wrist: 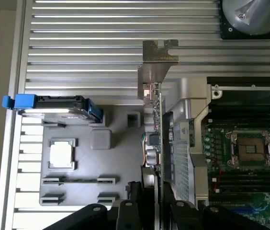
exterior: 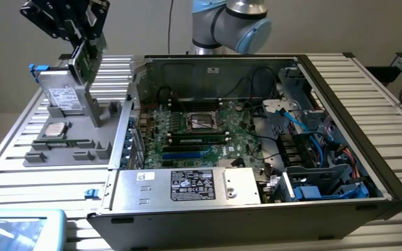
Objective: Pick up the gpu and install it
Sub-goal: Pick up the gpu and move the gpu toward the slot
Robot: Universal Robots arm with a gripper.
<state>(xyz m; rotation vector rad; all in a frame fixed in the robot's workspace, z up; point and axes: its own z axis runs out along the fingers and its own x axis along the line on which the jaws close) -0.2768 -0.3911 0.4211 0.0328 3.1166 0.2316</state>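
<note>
My gripper (exterior: 82, 37) hangs high at the exterior view's left, above the grey parts tray (exterior: 82, 151), shut on the gpu (exterior: 86, 61). The card hangs upright below the fingers, clear of the tray, with its green board and silver bracket showing. In the wrist view the gpu (wrist: 157, 125) runs edge-on away from my gripper (wrist: 156, 199), and its silver end bracket (wrist: 158, 53) is at the far end. The fingers (wrist: 137, 201) clamp the card from both sides. The open computer case (exterior: 341, 99) with its green motherboard (exterior: 194, 130) lies to the exterior view's right of the card.
A hard drive (exterior: 63, 94) with blue clips stands in the tray, beside a processor (exterior: 54, 128) and a memory stick (exterior: 61, 141). The power supply (exterior: 187, 185) sits at the case's near end, cables and drive cages (exterior: 320, 157) at its right. The arm's base (exterior: 222, 26) stands behind the case.
</note>
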